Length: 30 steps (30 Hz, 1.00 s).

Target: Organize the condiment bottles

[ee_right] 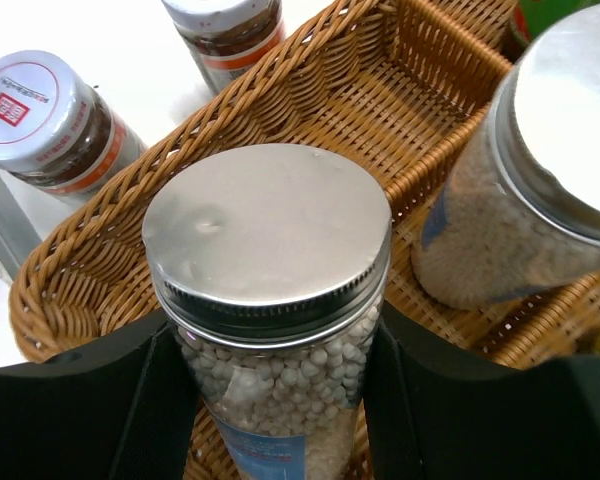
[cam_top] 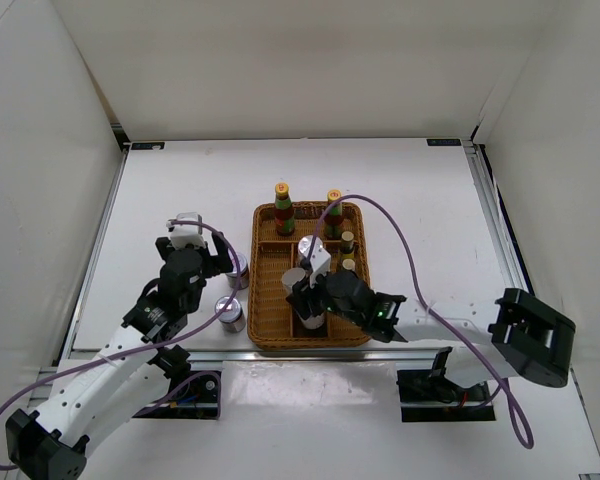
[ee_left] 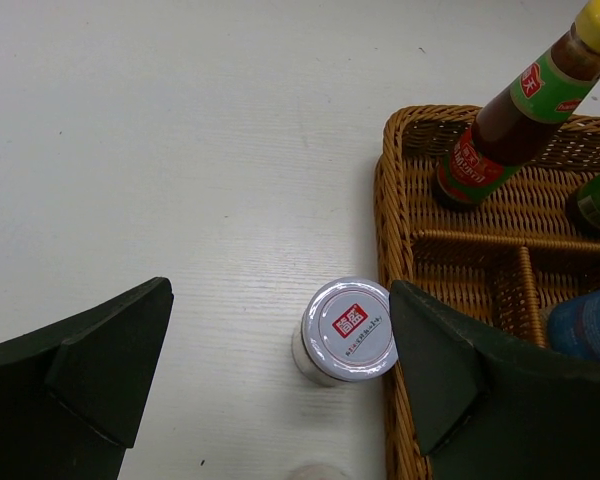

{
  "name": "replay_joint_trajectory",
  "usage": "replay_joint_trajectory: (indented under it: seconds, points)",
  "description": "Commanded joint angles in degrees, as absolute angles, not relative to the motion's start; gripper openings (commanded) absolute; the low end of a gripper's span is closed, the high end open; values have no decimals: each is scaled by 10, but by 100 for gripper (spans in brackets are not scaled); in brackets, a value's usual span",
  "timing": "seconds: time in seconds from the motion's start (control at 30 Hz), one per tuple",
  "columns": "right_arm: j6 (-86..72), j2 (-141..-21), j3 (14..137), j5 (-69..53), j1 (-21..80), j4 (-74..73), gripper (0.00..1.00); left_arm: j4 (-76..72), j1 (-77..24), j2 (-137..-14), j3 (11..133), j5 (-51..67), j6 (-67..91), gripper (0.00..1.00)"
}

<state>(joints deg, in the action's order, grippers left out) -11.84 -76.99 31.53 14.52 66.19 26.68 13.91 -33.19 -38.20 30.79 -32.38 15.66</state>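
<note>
Being gripped by the right end effector [ee_right: 275,400] is a bead-filled jar [ee_right: 267,225]; the left end effector [ee_left: 280,330] is spread wide.

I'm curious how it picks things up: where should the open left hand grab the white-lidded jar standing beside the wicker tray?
Probably the round body just under the lid, coming straight down, since the jar stands upright. The wicker tray crowds one side, so the left hand would likely do best gripping across the two free sides.
</note>
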Motion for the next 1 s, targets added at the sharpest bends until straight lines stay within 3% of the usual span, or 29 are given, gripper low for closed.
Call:
replay_joint_trajectory:
  seconds: [0.0, 0.17, 0.23, 0.3, 0.37, 0.53, 0.67, 0.97]
  points:
    - [-133, -716, 349, 160, 665, 269, 56, 137, -338, -375, 311, -338, 149, 100]
    - [-159, -681, 357, 148, 665, 214, 59, 142, -344, -370, 316, -356, 143, 100]
    - [-152, -675, 347, 139, 678, 221, 64, 142, -349, -370, 316, -356, 143, 100]
    - [-145, -657, 337, 155, 696, 227, 78, 142, -349, -370, 316, -362, 143, 100]
    - [-145, -650, 331, 165, 701, 226, 79, 149, -349, -365, 316, -367, 143, 100]
    - [-168, -650, 368, 182, 701, 114, 78, 149, -355, -359, 316, -374, 138, 100]
    - [-189, -613, 351, 200, 701, 113, 71, 149, -360, -359, 316, -380, 138, 100]
    - [-145, -552, 347, 222, 701, 120, 73, 149, -360, -365, 316, -374, 138, 100]
